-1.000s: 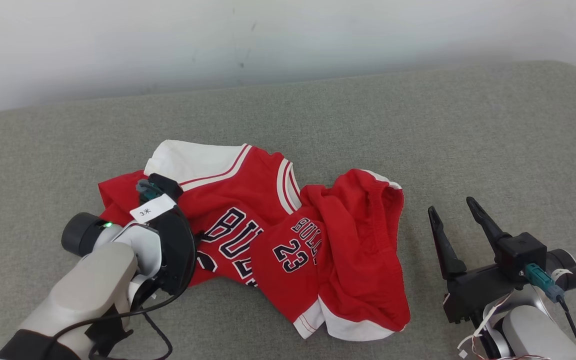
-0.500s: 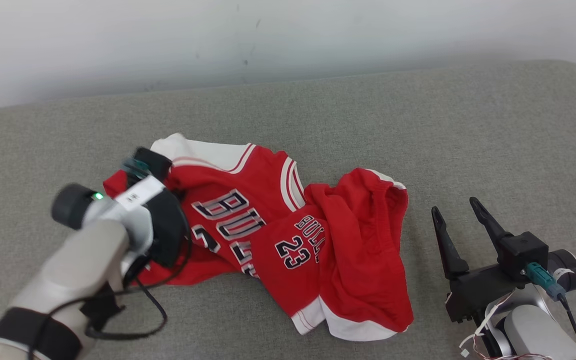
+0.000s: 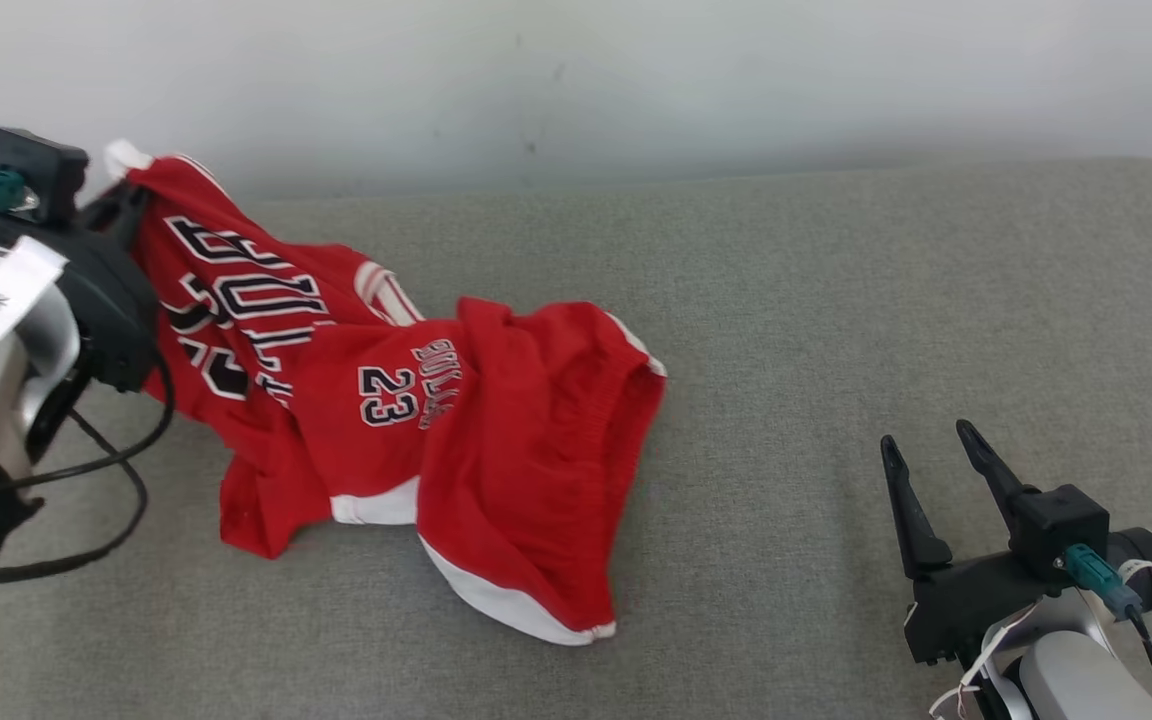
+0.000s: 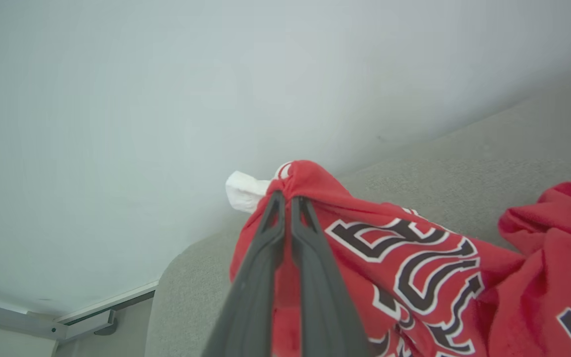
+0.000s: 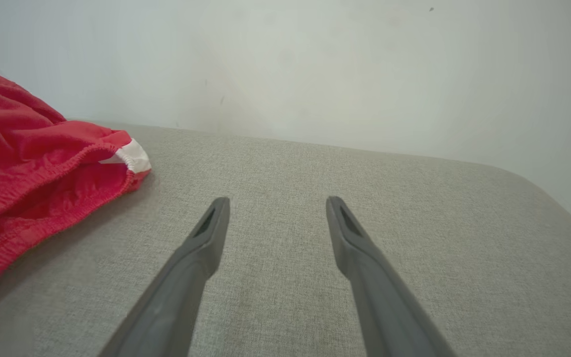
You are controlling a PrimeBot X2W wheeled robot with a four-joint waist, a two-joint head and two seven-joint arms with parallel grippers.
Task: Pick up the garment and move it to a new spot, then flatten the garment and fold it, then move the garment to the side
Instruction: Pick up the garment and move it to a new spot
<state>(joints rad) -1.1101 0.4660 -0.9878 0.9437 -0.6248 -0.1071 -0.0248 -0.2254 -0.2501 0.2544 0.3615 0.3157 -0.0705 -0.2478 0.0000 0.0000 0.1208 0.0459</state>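
Note:
The garment (image 3: 496,420) is a red basketball jersey set with white trim and dark lettering. One end hangs lifted at the upper left; the rest trails down onto the grey cushion (image 3: 836,300). My left gripper (image 3: 126,190) is shut on a bunched red and white edge of it. The left wrist view shows that gripper (image 4: 287,198) pinched together on the garment (image 4: 414,277). My right gripper (image 3: 924,435) stands open at the lower right, apart from the cloth. In the right wrist view the gripper (image 5: 277,201) holds nothing, with the garment (image 5: 28,163) off to its left.
A pale wall (image 3: 636,80) runs behind the cushion. The cushion's rounded corner (image 5: 538,188) lies to the right. In the left wrist view the cushion's left edge (image 4: 166,297) drops off beside a pale rail (image 4: 82,322) low down.
My left gripper shut on the garment's edge and rose up and to the left, pulling the cloth leftwards across the cushion. The right gripper has stayed open and nearly still.

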